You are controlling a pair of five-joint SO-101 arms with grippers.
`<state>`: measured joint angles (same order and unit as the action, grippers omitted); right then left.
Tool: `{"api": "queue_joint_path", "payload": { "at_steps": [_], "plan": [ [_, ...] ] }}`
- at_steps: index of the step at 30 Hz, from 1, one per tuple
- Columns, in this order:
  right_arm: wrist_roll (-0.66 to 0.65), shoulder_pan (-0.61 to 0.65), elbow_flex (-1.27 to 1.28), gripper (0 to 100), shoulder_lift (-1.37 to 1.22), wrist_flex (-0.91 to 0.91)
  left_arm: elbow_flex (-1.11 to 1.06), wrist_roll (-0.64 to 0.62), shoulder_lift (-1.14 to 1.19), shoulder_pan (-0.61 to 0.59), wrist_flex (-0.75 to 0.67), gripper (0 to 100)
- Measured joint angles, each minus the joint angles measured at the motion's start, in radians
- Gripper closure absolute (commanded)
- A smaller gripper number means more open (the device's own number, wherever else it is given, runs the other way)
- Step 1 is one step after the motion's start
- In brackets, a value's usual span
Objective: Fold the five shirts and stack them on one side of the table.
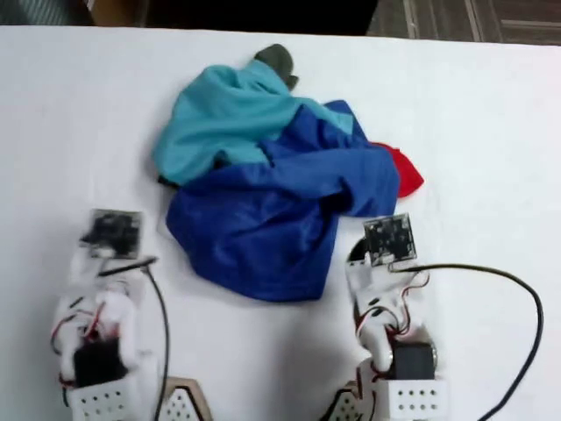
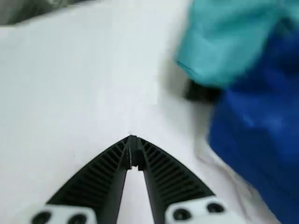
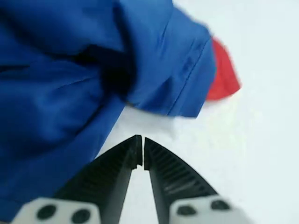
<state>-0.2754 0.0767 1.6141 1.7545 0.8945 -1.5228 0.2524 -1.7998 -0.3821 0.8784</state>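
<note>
Under the blue shirt (image 1: pixel 263 228) — a red shirt (image 1: pixel 408 175), mostly hidden, pokes out.

We saw a white table (image 1: pixel 491 114) spread across the high view. A black cable (image 1: pixel 504 274) ran from the right arm's camera above it at four o'clock, curving down toward five. At six o'clock two tan wooden pieces (image 1: pixel 180 402) sat at the near edge. Beyond the far edge we made out brownish floor (image 1: pixel 465 17) at one o'clock and a grey ribbed surface (image 1: pixel 35 10) at eleven.
</note>
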Motion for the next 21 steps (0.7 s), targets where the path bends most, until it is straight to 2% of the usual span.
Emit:
{"api": "queue_joint_path", "payload": {
  "at_steps": [3,6,10,16,18,21],
  "plan": [
    [-0.066,0.0,-0.143,92.3,0.0,0.068,0.126,-0.055,0.0,-0.029,0.003,91],
    [-0.112,0.002,-0.341,86.5,-0.026,0.175,0.256,-0.069,0.0,0.006,0.035,84],
    [-0.133,0.002,-0.647,85.0,-0.173,0.37,0.416,-0.072,0.098,0.081,0.064,85],
    [-0.135,-0.003,-1.074,85.0,-0.589,0.664,0.689,-0.072,0.526,0.137,0.095,86],
    [-0.135,-0.005,-1.166,84.9,-0.74,0.733,0.799,-0.072,0.709,0.141,0.158,86],
    [-0.135,-0.008,-1.22,84.8,-0.908,0.775,1.0,-0.052,1.01,0.144,0.327,85]
  ]
}}
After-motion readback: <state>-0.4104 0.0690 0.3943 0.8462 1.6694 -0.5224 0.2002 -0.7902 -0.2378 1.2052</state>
